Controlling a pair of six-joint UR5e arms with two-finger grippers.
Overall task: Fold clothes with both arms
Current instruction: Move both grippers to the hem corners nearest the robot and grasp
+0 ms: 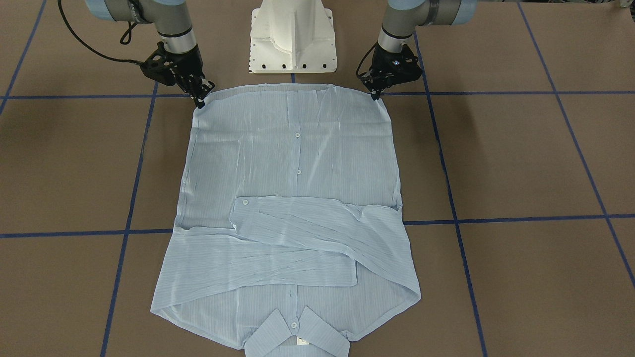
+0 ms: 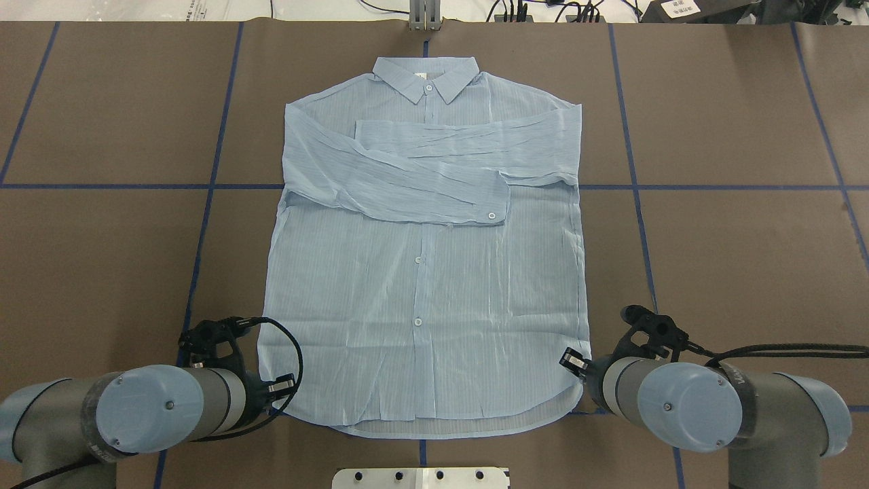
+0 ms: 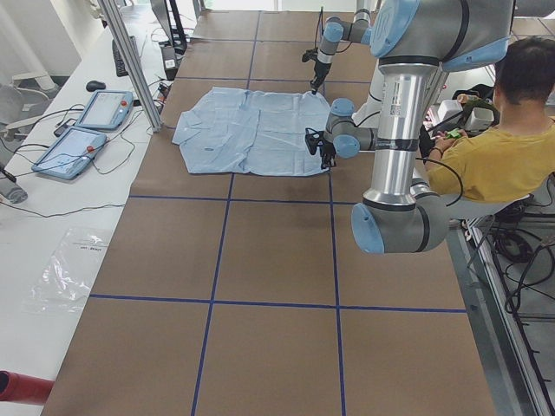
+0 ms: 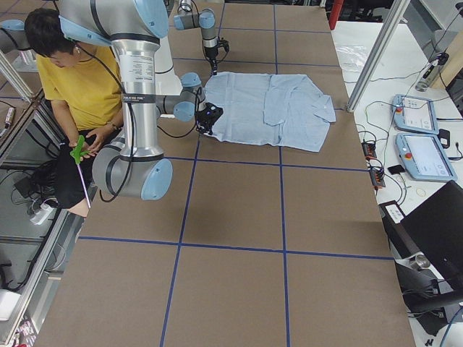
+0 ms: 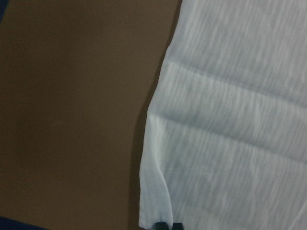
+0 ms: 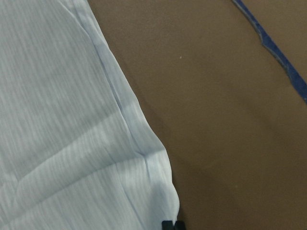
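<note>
Pale shirt [image 2: 421,285] flat on desk [image 2: 733,258], buttons up, sleeves [image 2: 407,183] crossed over chest, collar [image 2: 426,76] far from robot. L pincer [image 1: 378,95] and R pincer [image 1: 201,99] each clenched on a hem corner, prob. to lift hem twd collar evenly.

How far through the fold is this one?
Done: both sleeves lie folded across the chest of the flat shirt. In hand: the left tool and right tool sit at the two hem corners, seemingly pinching them. Left: carrying the hem up toward the collar; the body shows no fold yet.
</note>
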